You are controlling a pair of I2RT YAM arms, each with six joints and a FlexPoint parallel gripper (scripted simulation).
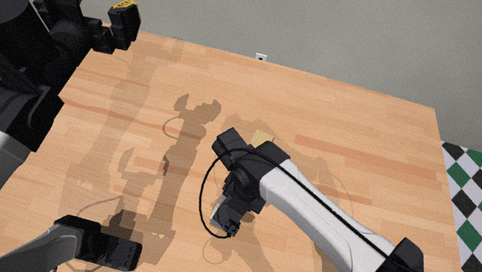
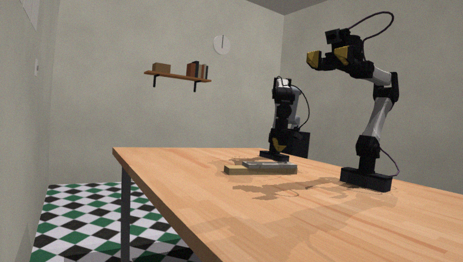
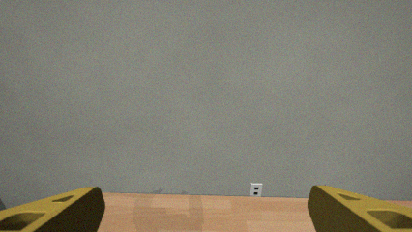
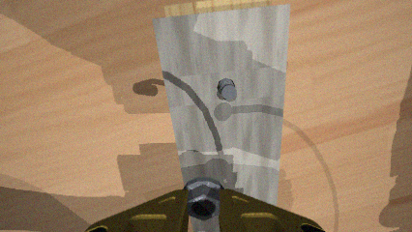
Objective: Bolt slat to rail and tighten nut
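R grip (image 1: 243, 192) (image 2: 279, 146) (image 4: 203, 208) closed on nut (image 4: 203, 199), one finger each side. Grip points down at the slat (image 1: 215, 215) (image 2: 269, 165) (image 4: 232, 130), approx vertical.

Nut: bore faces R wrist cam, so its axis runs roughly along the fingers, approx upright; wider collar on the far side, twd the tips. Nut is off the bolt (image 4: 226, 89), apart from it. In R wrist view it shows below the bolt, over the slat's long stretch. Exact ht above slat: can't tell.

Bolt: stands up thru slat, approx perp to its face, near one short end. Bare tip, no nut on it.

Slat: flat on rail (image 1: 261, 139) (image 2: 233, 170) (image 4: 232, 6), long axis along rail's. In R wrist view that axis runs top to bottom. Rail pokes out past slat at both ends: thin strip at the end near bolt, longer stub at the other. Rail flat on table (image 1: 348, 117) (image 2: 195, 165) (image 3: 271, 219) (image 4: 338, 48).

L grip (image 1: 102, 10) (image 2: 327, 57) (image 3: 206, 208): wide open, nothing btwn fingers, up in the air well apart from rail. Fingers aim roughly horiz, twd the wall w/ the outlet (image 1: 261, 56) (image 3: 256, 189).
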